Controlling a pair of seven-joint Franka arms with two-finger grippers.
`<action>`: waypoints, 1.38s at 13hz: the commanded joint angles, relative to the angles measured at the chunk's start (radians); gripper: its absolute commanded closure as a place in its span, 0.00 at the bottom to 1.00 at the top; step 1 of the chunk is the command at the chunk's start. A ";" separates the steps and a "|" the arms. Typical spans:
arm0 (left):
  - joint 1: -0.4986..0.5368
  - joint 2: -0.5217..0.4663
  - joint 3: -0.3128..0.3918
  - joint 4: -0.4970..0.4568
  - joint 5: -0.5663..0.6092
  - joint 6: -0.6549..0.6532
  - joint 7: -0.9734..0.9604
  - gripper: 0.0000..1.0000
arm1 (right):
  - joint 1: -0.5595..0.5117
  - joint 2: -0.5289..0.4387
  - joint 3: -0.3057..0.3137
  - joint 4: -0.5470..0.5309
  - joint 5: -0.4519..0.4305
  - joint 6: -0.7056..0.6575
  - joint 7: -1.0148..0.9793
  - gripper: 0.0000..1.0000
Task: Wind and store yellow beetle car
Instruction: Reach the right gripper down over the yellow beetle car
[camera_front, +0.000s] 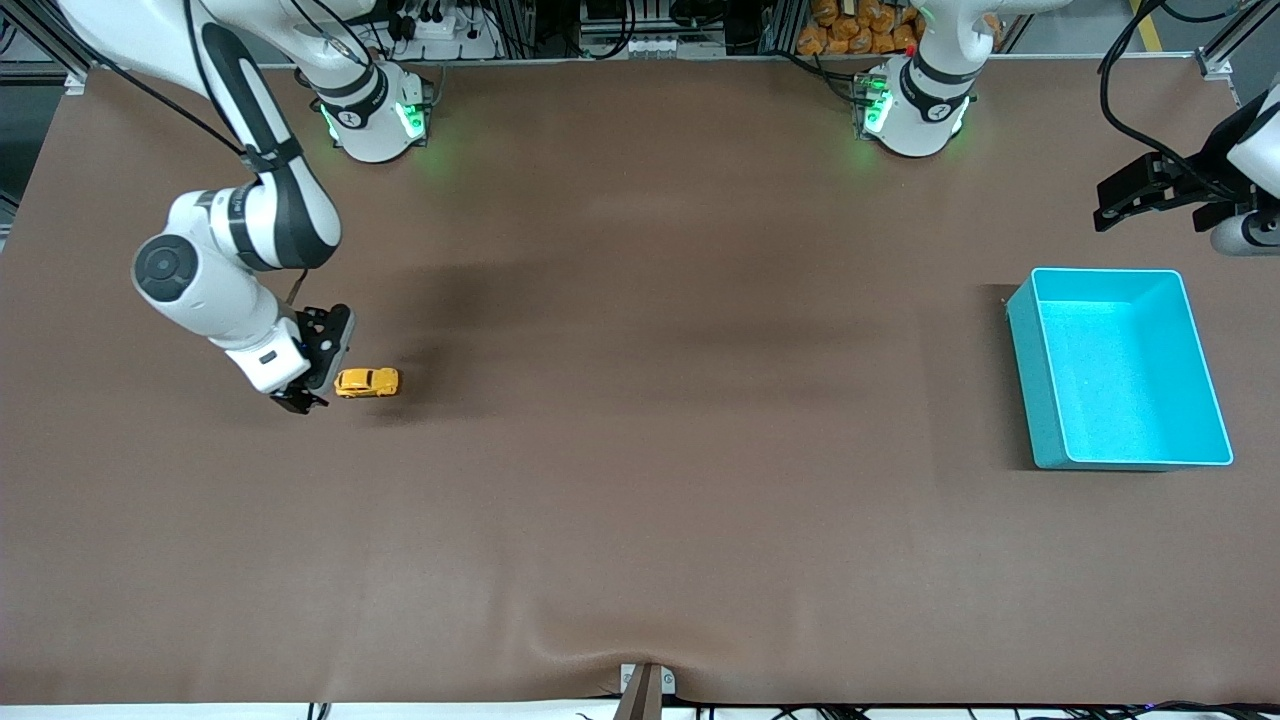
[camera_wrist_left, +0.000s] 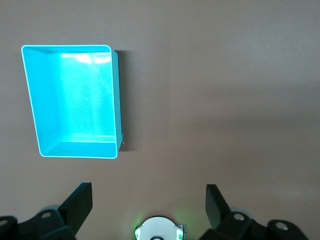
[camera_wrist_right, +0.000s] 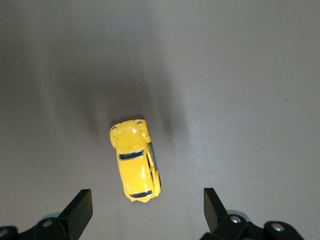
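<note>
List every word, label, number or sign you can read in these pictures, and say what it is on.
None can be read.
Yellow beetle car: no lettering shows on its roof or hood.
Turquoise bin: plain walls, no label.
Round marks on the arm bases: too small to read.
Right gripper, open beside the car, and left gripper, open above the table: no markings visible.

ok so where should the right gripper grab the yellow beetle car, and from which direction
Probably across the body's two long flanks, coming straight down from above. The yellow beetle car stands on its wheels on the table, its rounded roof up, and its narrow width fits easily between the open fingers of the right gripper, which is close beside it.
</note>
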 joint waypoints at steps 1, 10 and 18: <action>0.002 -0.007 0.001 0.003 -0.001 -0.002 0.002 0.00 | 0.031 0.042 0.001 -0.011 -0.108 0.058 -0.017 0.02; -0.006 -0.005 -0.001 0.003 0.010 -0.001 0.002 0.00 | 0.032 0.133 0.001 -0.012 -0.116 0.134 -0.017 0.20; -0.006 -0.005 -0.001 0.003 0.008 -0.001 0.002 0.00 | 0.032 0.139 0.001 -0.015 -0.119 0.138 -0.017 0.35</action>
